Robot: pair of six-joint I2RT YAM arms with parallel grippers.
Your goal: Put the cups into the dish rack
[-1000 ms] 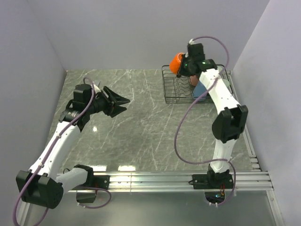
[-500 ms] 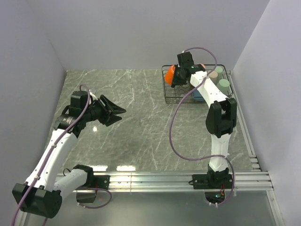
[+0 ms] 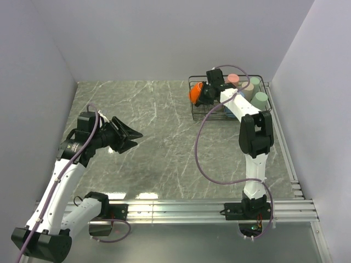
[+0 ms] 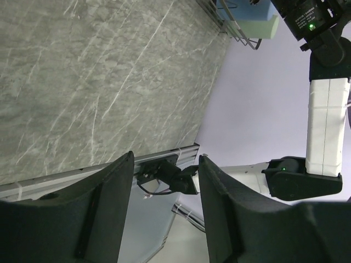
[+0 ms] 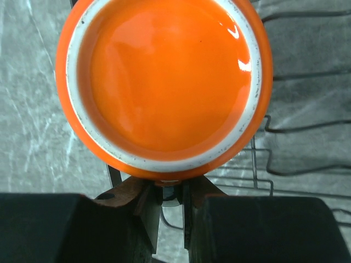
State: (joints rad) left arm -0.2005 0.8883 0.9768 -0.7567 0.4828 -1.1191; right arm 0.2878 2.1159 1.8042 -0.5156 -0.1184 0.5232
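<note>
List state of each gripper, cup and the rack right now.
left gripper: open, empty, above table.
right gripper: shut on orange mug.
orange mug: held at rack's left end; seated or not, cannot tell.
pink cup: in rack.
beige cup: in rack.
green cups: both in rack.
dish rack: on table, partly loaded.

The table was a grey-green slab patterned like marble, veined in white, closed in on three sides by pale lilac walls. Only one thing stood directly on it: the dish rack, a black wire basket set in the far right corner (near both the back and right walls). Aluminium rails ran along the near edge, carrying the left arm's base and the right arm's base. Lamp glare lay in pale patches on the stone near the front.
</note>
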